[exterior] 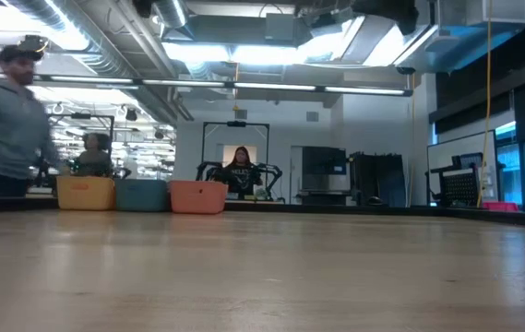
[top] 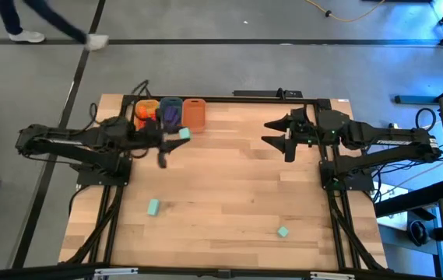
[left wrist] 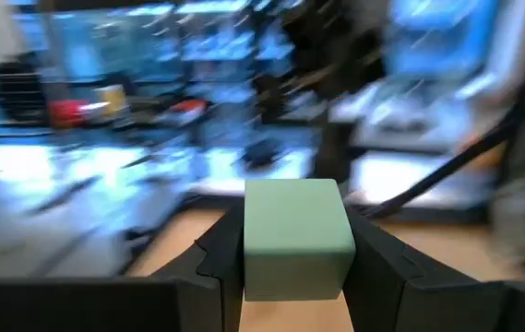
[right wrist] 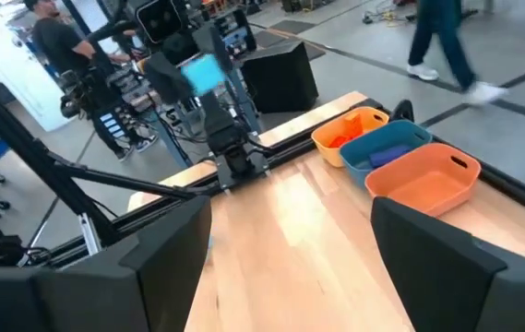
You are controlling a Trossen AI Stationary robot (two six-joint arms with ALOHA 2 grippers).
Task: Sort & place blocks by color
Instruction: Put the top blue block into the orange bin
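Three tubs in a row at the far edge of the wooden bench (top: 229, 194): yellow tub (top: 145, 111) with orange-red pieces inside, blue tub (top: 170, 111) with purple pieces, orange tub (top: 195, 113) with contents not discernible. Left gripper (top: 176, 140) raised just in front of the tubs, fingers (left wrist: 208, 254) partly closed on a mint-teal block (left wrist: 297, 238), clamped squarely between them; same block visible in the right wrist view as a blurred teal patch up in the air. Two more mint-teal blocks loose on the bench: one (top: 152, 206) toward the near left, another (top: 283, 231) near the front, well apart from each other and from the tubs. Right gripper (top: 277, 133) parked over the right side of the bench, fingers (right wrist: 447, 267) spread wide, nothing between them. Low view: only the three tubs against the room, no arm or loose block made out. People in the room behind; legs of a person crossing the floor beyond the bench, blurred. Background of the left wrist view smeared, details unreadable.
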